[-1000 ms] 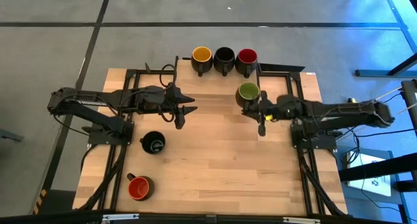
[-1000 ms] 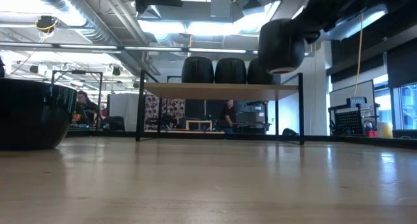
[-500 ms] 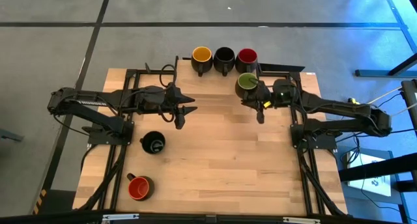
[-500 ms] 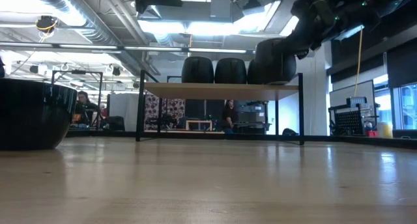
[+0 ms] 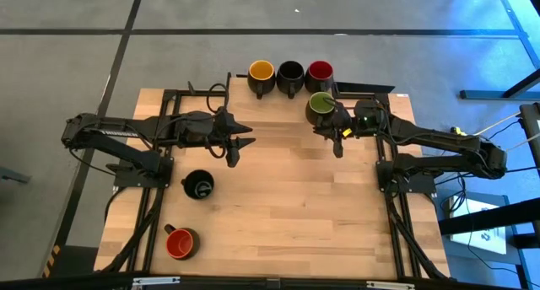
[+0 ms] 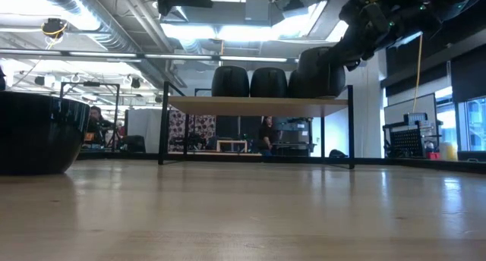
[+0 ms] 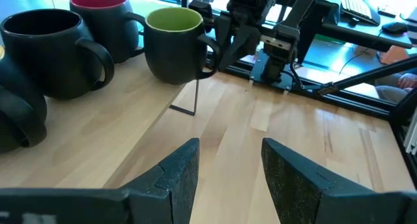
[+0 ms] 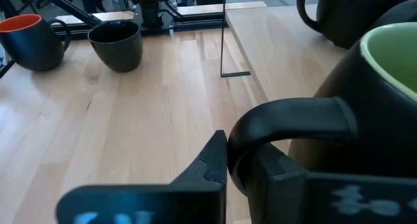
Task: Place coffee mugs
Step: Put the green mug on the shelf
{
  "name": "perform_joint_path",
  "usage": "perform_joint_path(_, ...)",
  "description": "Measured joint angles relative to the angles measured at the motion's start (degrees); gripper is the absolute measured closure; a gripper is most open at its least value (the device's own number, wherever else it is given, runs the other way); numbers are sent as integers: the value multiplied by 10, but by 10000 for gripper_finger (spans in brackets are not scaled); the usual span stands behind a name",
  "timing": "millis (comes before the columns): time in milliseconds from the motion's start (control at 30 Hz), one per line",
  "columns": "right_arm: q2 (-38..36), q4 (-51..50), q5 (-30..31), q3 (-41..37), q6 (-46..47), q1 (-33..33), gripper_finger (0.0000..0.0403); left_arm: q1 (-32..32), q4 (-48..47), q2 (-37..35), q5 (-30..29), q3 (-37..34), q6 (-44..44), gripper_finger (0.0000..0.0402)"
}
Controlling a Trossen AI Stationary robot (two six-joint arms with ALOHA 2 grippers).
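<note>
Three mugs are lined up on the raised shelf, the green mug is held over it by its handle in the clamped right gripper, while a black mug and a red mug are left on the table near the partly open, empty left gripper.

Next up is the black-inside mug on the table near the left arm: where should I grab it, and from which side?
Take the black-lined mug by its handle, which sticks out toward the table's left edge. It stands upright and alone, so the open left gripper can likely drop from above and pinch that loop, as the right gripper holds the green mug.
</note>
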Motion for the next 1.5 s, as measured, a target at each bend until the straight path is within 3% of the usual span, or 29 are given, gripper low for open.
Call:
perform_joint_path(900,0,-15,51,0,0,1,365,0,0,0,5,0,0,240)
perform_joint_path(1300,-3,-19,69,2,14,0,273,0,0,0,5,0,0,240)
perform_joint_path(1500,-4,-22,68,2,19,1,258,0,0,0,5,0,0,240)
